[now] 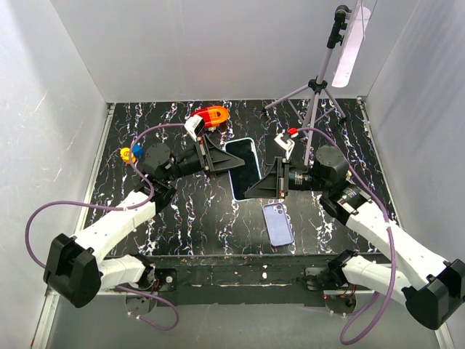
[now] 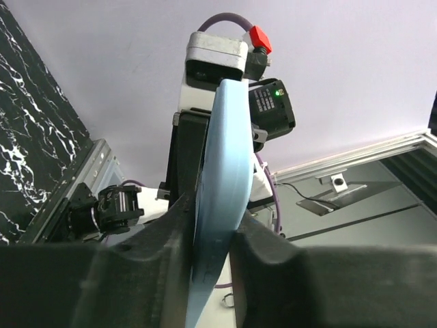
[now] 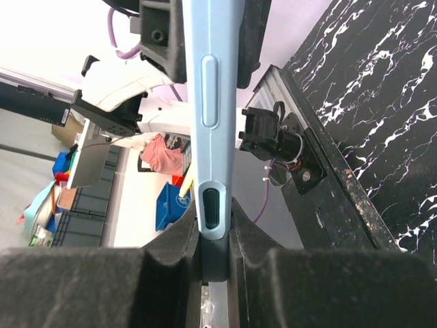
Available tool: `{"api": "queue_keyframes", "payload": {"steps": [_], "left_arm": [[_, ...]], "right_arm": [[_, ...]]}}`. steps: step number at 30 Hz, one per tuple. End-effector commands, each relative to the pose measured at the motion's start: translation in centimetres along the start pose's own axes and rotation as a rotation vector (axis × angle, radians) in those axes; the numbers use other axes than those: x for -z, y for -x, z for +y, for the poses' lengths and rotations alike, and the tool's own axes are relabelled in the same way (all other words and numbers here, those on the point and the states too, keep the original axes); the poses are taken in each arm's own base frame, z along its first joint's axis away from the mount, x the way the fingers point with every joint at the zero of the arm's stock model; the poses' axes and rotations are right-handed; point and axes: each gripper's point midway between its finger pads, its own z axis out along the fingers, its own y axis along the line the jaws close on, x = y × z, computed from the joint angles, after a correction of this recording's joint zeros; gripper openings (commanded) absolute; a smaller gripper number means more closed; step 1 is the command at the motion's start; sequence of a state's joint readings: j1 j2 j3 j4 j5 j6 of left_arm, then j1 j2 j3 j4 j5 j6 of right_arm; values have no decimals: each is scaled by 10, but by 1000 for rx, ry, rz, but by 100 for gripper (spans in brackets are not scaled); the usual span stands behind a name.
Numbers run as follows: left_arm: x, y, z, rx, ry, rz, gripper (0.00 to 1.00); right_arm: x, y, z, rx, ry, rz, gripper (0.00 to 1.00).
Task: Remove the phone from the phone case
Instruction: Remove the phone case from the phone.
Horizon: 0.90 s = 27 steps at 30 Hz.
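top view, centre: blue phone case held above the table, left gripper clamped on its left edge, right gripper clamped lower right. left wrist view: pinch rim only, peel slowly. right wrist view: hold firm as anchor.

Tripod standing at back right of black marbled worktop; orange-red object showing near back; small yellow item sitting far left.
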<state>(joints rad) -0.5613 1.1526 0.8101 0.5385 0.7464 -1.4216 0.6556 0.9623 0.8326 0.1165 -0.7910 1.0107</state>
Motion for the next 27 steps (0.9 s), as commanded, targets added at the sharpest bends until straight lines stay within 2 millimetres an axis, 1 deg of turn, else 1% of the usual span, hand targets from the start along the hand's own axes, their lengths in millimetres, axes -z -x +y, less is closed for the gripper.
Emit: {"api": "queue_keyframes", "payload": {"steps": [1,2,3,4,5,6,7,8,10,13,15,17,20,23,25,26,27], "left_arm": [[-5,6,-34,-36,-120,-10,12],[-6,5,-34,-35,-123,-5,2],[-6,5,-35,-38,-126,-3,0],[-6,5,-36,-38,-125,-2,0],[-5,4,-36,-40,-124,-2,0],[-4,4,-37,-41,-122,-1,0],[-3,4,-38,-41,-124,2,0],[-3,3,-40,-42,-129,6,0],[-1,1,-42,-42,-134,16,0],[0,-2,-42,-39,-129,36,0],[1,-3,-43,-43,-132,45,0],[2,-3,-46,-58,-133,50,0],[3,-4,-44,-64,-116,48,0],[3,-4,-45,-51,-116,55,0],[2,-4,-45,-28,-115,64,0],[2,-6,-45,-14,-114,71,0],[2,-6,-44,11,-110,74,0]], "right_arm": [[-3,15,22,67,43,-36,1],[-3,14,20,62,29,-26,1],[-3,13,18,69,13,-16,3],[-1,11,15,69,-13,-8,13],[2,8,13,79,-37,2,31],[5,5,12,99,-51,13,44],[8,2,13,108,-56,19,52],[11,-1,16,123,-53,21,56],[16,-7,19,142,-43,43,57],[19,-13,26,156,-12,70,54],[20,-15,28,160,-1,79,50],[21,-16,28,156,1,79,44],[21,-16,37,163,50,78,35],[20,-17,39,174,75,84,20],[19,-17,39,185,85,99,6],[18,-18,42,197,98,112,1],[17,-19,45,213,111,120,1]]}}
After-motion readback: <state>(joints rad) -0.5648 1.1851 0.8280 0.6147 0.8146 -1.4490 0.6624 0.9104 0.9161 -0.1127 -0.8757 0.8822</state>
